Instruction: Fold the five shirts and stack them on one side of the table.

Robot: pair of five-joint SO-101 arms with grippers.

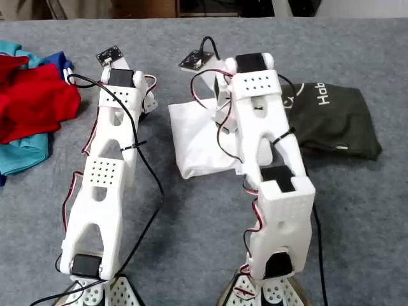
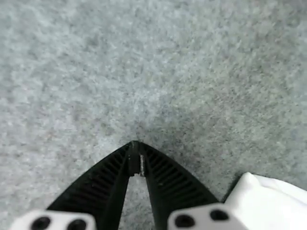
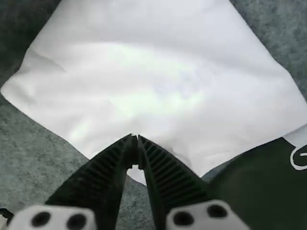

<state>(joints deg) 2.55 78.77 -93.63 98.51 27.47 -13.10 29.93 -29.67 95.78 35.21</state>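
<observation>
A folded white shirt (image 1: 194, 143) lies mid-table, partly under my right arm (image 1: 268, 146). To its right rests a dark green shirt (image 1: 335, 121) with white print, loosely folded. At the far left, a red shirt (image 1: 32, 102) is heaped on a teal shirt (image 1: 22, 156), and a blue shirt (image 1: 58, 62) peeks out behind them. My right gripper (image 3: 135, 141) is shut, its tips at the white shirt's (image 3: 158, 81) near edge, close to the dark shirt (image 3: 259, 187). My left gripper (image 2: 135, 149) is shut over bare grey cloth, just left of the white shirt's corner (image 2: 273, 196).
A grey cloth (image 1: 185, 242) covers the whole table. My left arm (image 1: 105, 172) stretches between the coloured heap and the white shirt. Black cables run along both arms. Bare cloth lies in front of the white shirt and at the front right.
</observation>
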